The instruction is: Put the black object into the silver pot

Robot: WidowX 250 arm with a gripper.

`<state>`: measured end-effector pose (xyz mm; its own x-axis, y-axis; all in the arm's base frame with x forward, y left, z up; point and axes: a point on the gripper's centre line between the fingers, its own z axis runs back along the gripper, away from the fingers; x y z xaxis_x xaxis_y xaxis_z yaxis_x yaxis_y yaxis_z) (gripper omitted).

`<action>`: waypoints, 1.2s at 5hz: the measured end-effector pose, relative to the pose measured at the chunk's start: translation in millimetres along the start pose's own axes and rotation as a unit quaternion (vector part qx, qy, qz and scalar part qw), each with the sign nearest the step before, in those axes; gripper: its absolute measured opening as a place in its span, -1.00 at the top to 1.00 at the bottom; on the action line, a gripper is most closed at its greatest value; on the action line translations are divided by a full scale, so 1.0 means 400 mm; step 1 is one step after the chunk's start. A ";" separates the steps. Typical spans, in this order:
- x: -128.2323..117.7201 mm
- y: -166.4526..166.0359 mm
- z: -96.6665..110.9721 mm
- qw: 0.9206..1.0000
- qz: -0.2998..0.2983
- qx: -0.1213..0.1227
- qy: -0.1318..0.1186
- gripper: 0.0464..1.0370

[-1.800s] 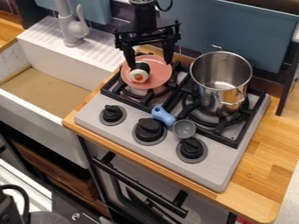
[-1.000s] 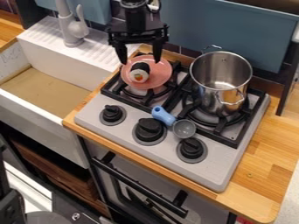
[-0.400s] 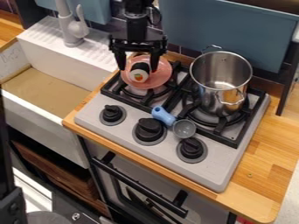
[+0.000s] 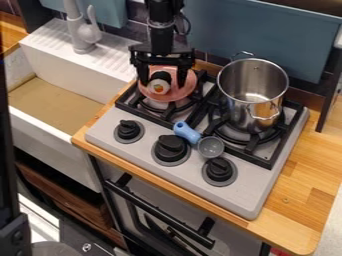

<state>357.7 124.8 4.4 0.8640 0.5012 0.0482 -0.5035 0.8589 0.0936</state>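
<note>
Wooden counter (image 4: 307,160): light brown, around the stove.
Toy gas stove (image 4: 257,187): grey top, black grates, two burners side by side, upright on the counter.
White sink (image 4: 60,145): just left of the stove, with a tan bottom.
Silver pot (image 4: 250,102): shiny, lidless, upright on the stove's right burner.
Black gripper (image 4: 162,84): hanging over the stove's left burner, its two fingers spread, one to each side of the sushi roll.
Pink plate (image 4: 180,95): round, on the stove's left burner.
Blue-handled scoop (image 4: 187,132): lying toward the stove's front, its grey cup just behind the right knob.
Stove knobs (image 4: 171,143): three, black, in a row along the stove's front.
Toy sushi roll (image 4: 159,82): black wrap, white end with an orange centre, on the plate over the stove's left burner.
</note>
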 end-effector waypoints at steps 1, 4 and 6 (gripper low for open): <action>0.009 -0.004 -0.006 1.000 0.011 0.001 -0.013 -0.93; 0.010 -0.003 -0.017 0.999 0.017 0.030 -0.014 0.05; 0.013 -0.002 -0.018 0.998 0.036 0.035 -0.030 0.14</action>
<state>362.4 127.4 -2.5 0.8251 0.5528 0.1166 -0.5649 0.8100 0.1571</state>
